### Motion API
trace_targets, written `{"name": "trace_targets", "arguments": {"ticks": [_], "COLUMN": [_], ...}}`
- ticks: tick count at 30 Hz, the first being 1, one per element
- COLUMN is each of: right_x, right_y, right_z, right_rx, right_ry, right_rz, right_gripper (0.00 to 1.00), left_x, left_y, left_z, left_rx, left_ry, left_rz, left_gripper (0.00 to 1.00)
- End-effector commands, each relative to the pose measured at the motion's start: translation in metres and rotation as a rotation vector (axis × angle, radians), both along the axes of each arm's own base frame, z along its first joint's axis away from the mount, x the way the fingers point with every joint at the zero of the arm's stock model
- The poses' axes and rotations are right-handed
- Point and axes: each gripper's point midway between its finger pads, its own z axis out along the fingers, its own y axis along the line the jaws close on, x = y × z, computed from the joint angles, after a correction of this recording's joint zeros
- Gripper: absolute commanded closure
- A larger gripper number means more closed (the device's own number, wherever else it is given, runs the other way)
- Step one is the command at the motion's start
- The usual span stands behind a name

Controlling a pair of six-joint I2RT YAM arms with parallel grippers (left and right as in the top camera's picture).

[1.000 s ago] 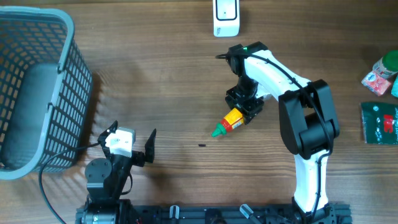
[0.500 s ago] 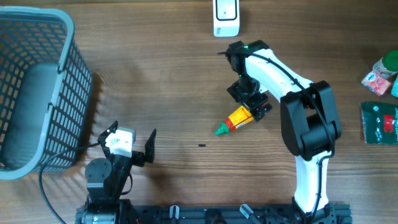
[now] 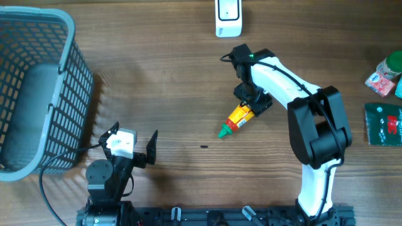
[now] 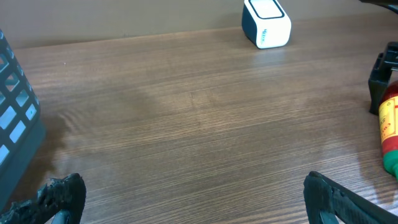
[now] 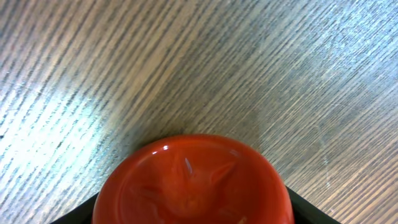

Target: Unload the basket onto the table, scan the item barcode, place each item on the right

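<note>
The bottle [image 3: 236, 118] lay on the wooden table [image 3: 157, 75], well apart from the white scanner [image 3: 228, 17] and almost straight out from it on the robot's side. Its long axis ran on a diagonal. The green cap [image 3: 222, 132] pointed away from the scanner and a little toward the left arm's side. The red base end pointed back toward the scanner and toward the right arm's side. The yellow label faced up in the overhead view. In the left wrist view only part of the bottle [image 4: 389, 124] showed, cut by the right edge and nearer than the scanner [image 4: 266, 23], with the cap at its near end. The right gripper [image 3: 254, 102] stood at the base end, between bottle and scanner. In the right wrist view the round red base [image 5: 189, 180] filled the space between the dark fingers [image 5: 74, 214], which lay close against it on both sides. Whether they were pinching it or merely flanking it, I could not tell. The left gripper [image 3: 134, 132] was much farther from the scanner, off to the scanner's left, with its fingers [image 4: 62, 199] spread wide and nothing between them. The grey basket [image 3: 31, 88] stood far to the left of the scanner.
</note>
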Motion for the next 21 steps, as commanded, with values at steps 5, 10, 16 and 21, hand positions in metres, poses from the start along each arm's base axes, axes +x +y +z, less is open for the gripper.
{"name": "trace_targets", "arguments": {"ticks": [5, 10, 16, 21], "right_x": [-0.047, -0.056, -0.057, -0.060], "right_y": [-0.006, 0.019, 0.020, -0.002], "right_z": [-0.029, -0.022, -0.006, 0.017], "right_rx": [0.022, 0.229, 0.320, 0.262], "right_ry": [0.209, 0.284, 0.340, 0.372], "right_rz": [0.076, 0.004, -0.076, -0.110], "right_gripper": [0.40, 0.40, 0.49, 0.49], "left_x": [-0.001, -0.001, -0.001, -0.001], "left_y": [-0.003, -0.003, -0.003, -0.003], "left_z": [-0.003, -0.003, -0.003, -0.003], "left_rx": [0.010, 0.010, 0.010, 0.010], "left_ry": [0.002, 0.002, 0.002, 0.002], "left_rz": [-0.020, -0.020, -0.020, -0.020], "left_gripper": [0.00, 0.00, 0.00, 0.00]}}
